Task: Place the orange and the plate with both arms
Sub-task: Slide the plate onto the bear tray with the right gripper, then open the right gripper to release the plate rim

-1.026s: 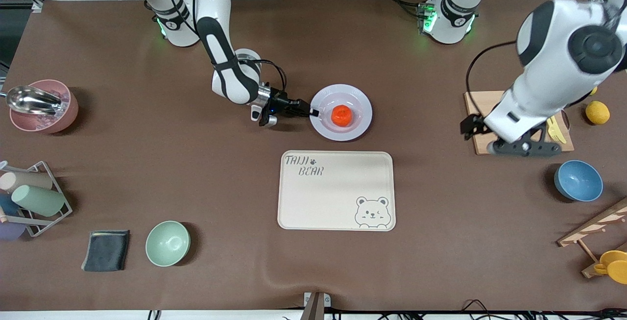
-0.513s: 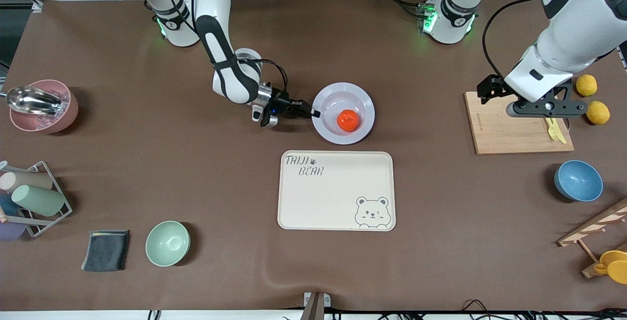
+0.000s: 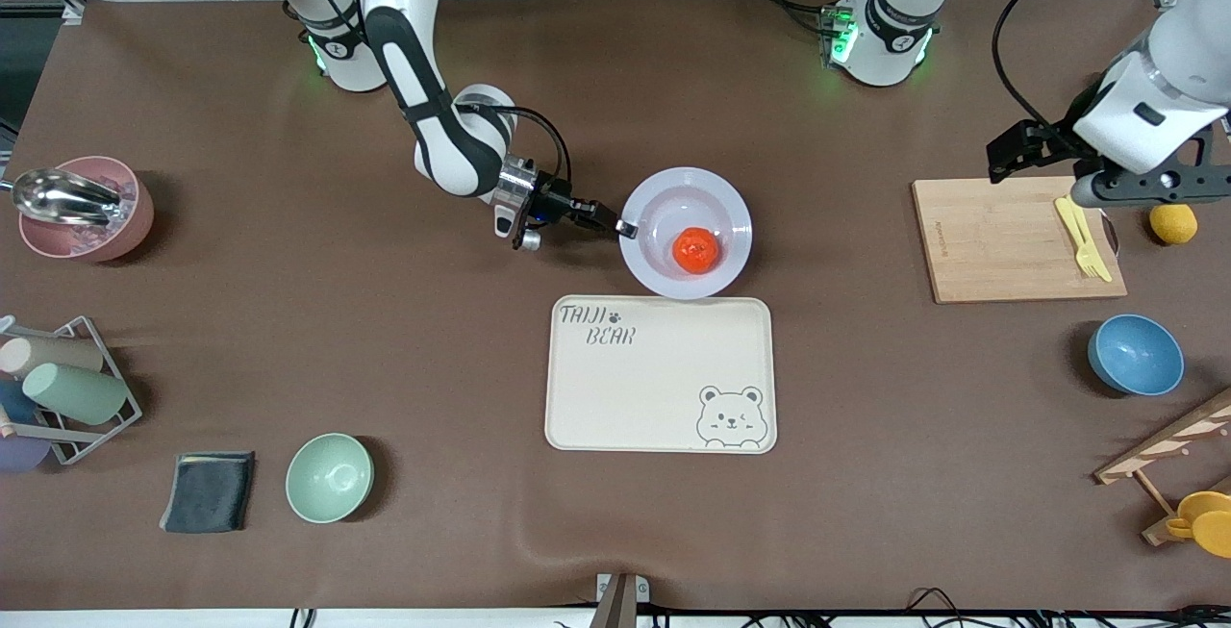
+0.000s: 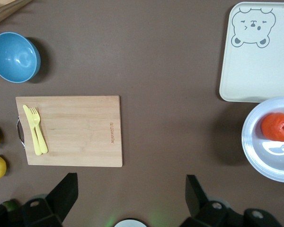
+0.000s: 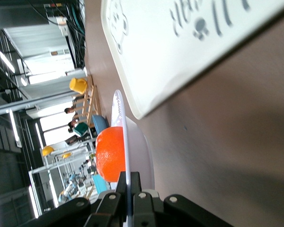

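The orange [image 3: 695, 250] lies in the well of the white plate [image 3: 664, 203], which hangs just off the table beside the cream bear tray [image 3: 660, 374]. My right gripper [image 3: 623, 227] is shut on the plate's rim at the edge toward the right arm's end. In the right wrist view the rim [image 5: 126, 156] runs between the fingers [image 5: 141, 189], with the orange [image 5: 110, 154] on the plate. My left gripper [image 3: 1140, 188] is open and empty, over the wooden board [image 3: 1000, 241]. The left wrist view shows the plate [image 4: 255, 151] and orange [image 4: 277, 126].
A yellow fork [image 3: 1079, 234] lies on the board, a lemon [image 3: 1173, 223] beside it. A blue bowl [image 3: 1135, 354] sits nearer the camera. A pink bowl with a scoop [image 3: 82, 205], a cup rack [image 3: 58, 388], a grey cloth [image 3: 209, 490] and a green bowl [image 3: 329, 477] sit at the right arm's end.
My right gripper has lifted the plate and carried it toward the tray, and the orange has rolled in the well. My left arm has risen and swung away toward the table's end.
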### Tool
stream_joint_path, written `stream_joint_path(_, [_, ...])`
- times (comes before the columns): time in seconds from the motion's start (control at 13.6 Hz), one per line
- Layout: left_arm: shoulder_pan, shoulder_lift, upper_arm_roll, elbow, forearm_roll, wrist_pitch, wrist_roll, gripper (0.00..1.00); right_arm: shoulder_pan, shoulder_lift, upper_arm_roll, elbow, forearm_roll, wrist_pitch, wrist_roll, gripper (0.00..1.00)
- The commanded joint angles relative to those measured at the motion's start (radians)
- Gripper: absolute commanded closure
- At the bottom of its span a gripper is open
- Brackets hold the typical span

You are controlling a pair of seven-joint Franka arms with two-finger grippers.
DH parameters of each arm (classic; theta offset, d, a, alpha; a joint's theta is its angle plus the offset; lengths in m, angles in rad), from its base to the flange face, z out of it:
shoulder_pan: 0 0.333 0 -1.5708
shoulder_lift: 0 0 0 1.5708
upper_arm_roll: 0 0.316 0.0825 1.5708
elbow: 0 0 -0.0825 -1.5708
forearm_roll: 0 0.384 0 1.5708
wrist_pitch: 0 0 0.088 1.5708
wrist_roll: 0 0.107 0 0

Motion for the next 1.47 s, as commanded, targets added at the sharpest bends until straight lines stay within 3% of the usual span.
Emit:
stream_joint_path(0.0, [-0.015,0.002,0.033,0.034,-0.012,-0.055,0.024,0.00,-0.042,-0.010,0.001,0.065,0.028,0.068,0.028,1.00])
stream_joint_path(0.59, [0.002,0.014,0.030,0.031,-0.019,-0.034,-0.011,0.00,-0.130,0.301,-0.001,0.450,0.016,0.169,0.054,1.00])
stream_joint_path(0.81, [0.013,0.022,0.032,0.028,-0.021,0.000,-0.001,0.00,-0.130,0.356,-0.001,0.524,0.015,0.225,0.055,1.00])
stream_joint_path(1.03, [0.016,0.022,0.035,0.028,-0.022,0.023,0.061,0.00,-0.127,0.372,-0.001,0.532,0.018,0.225,0.054,1.00])
stream_joint_path(1.1, [0.016,0.023,0.035,0.028,-0.022,0.025,0.085,0.00,-0.124,0.372,-0.001,0.531,0.018,0.230,0.055,0.95])
stream_joint_path(1.17, [0.014,0.023,0.035,0.024,-0.022,0.032,0.087,0.00,-0.122,0.372,-0.001,0.531,0.018,0.239,0.054,0.70])
stream_joint_path(1.39, [0.010,0.026,0.032,0.021,-0.022,0.106,0.092,0.00,-0.127,0.372,-0.001,0.524,-0.002,0.250,0.055,0.63])
